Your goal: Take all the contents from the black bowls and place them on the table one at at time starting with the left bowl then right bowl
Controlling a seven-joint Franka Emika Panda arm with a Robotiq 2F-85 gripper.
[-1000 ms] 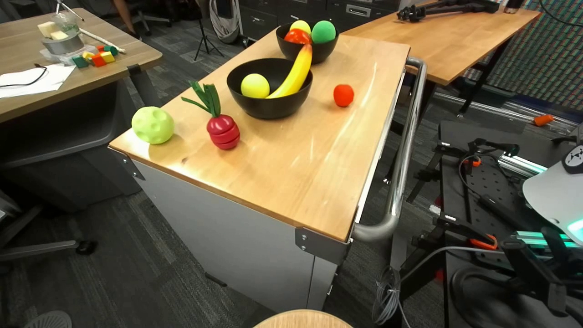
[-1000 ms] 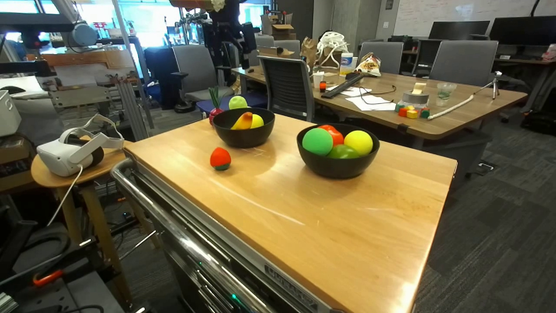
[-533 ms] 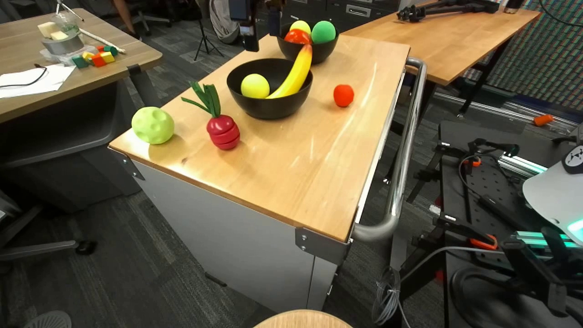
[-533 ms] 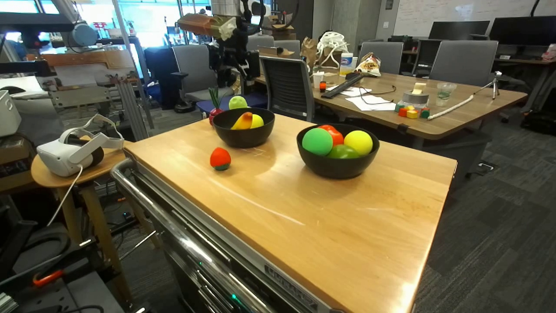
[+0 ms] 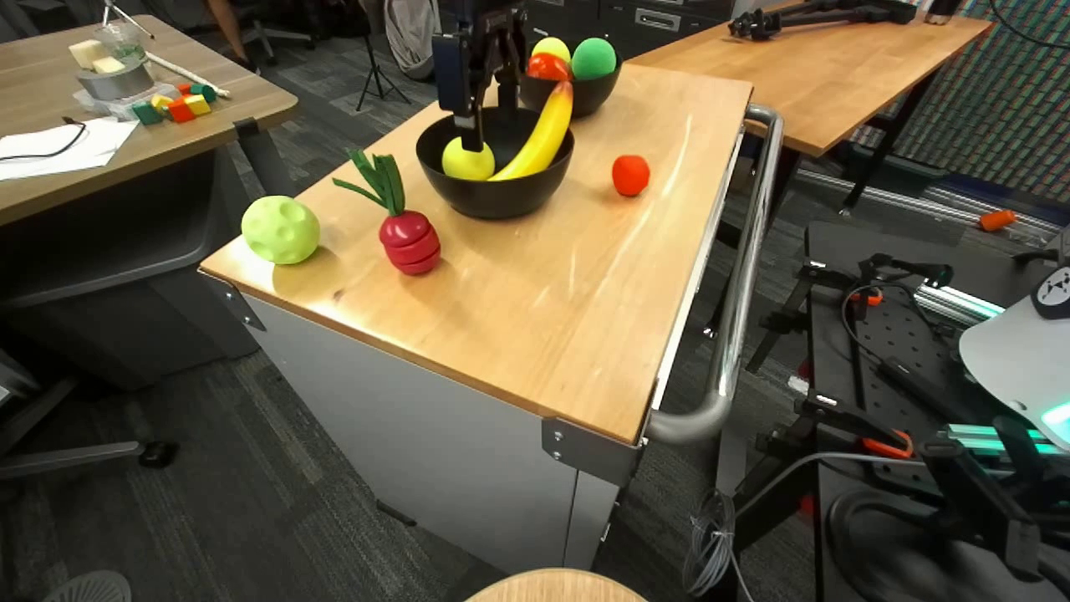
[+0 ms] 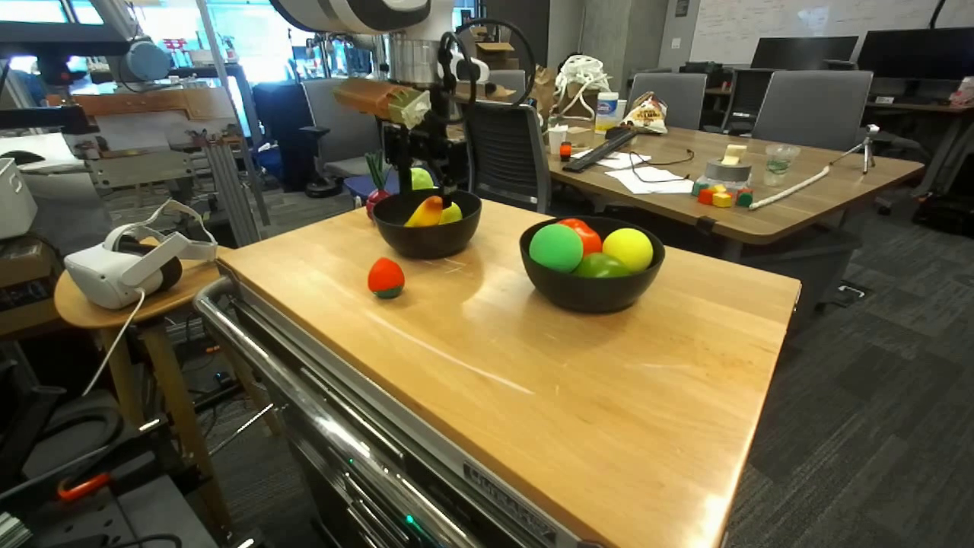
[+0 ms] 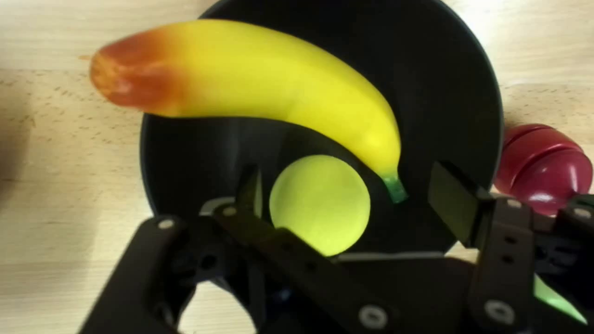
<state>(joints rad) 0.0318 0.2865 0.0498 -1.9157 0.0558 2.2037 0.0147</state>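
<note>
In an exterior view, the black bowl (image 6: 427, 241) hides the lower part of the banana (image 6: 424, 212); the end effector (image 5: 491, 124) covers some of the yellow ball (image 5: 465, 165); I can't read the nameplate (image 6: 508, 500).

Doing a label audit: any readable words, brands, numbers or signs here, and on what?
No text reads clearly.
Nameplate on the table front: lettering, too blurred.
Canister: label, too small.
Printed bag: too blurred.
Clear cup: green mark, too small.
Whiteboard: writing, too small.
Round emblem: white marks, too small.
</note>
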